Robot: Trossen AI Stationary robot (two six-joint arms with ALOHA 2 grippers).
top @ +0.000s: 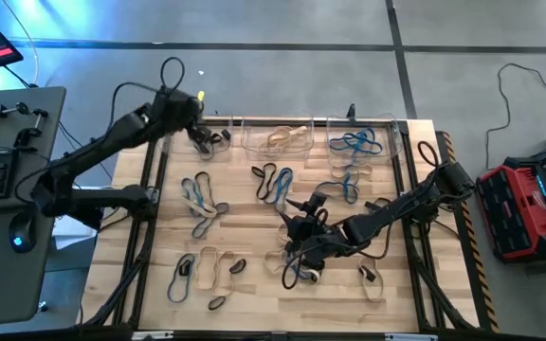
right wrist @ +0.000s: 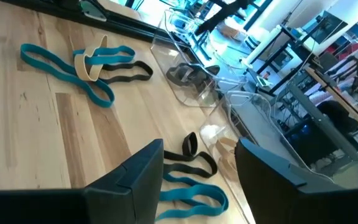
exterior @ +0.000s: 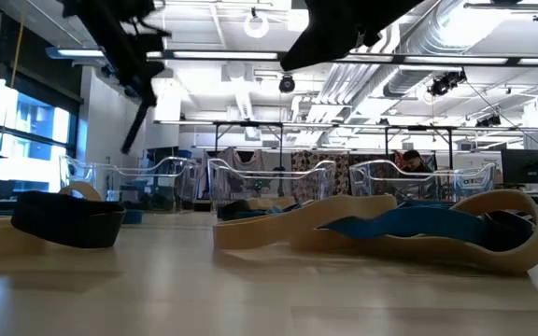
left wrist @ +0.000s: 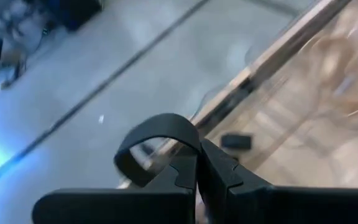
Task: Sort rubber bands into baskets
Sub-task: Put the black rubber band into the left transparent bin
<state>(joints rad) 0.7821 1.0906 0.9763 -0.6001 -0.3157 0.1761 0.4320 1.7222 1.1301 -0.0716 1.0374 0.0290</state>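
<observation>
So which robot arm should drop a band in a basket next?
Probably the left. Its gripper is shut on a black rubber band right above the left basket. The right gripper is open, high over loose bands mid-table.

The wooden table (top: 254, 223) carries three clear baskets (top: 278, 138) along its far edge and scattered rubber bands (top: 203, 201).

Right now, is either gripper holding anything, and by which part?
The left gripper, over the left basket, is shut on a black rubber band, pinching one end so the loop stands free. The right gripper is open and holds nothing.
</observation>
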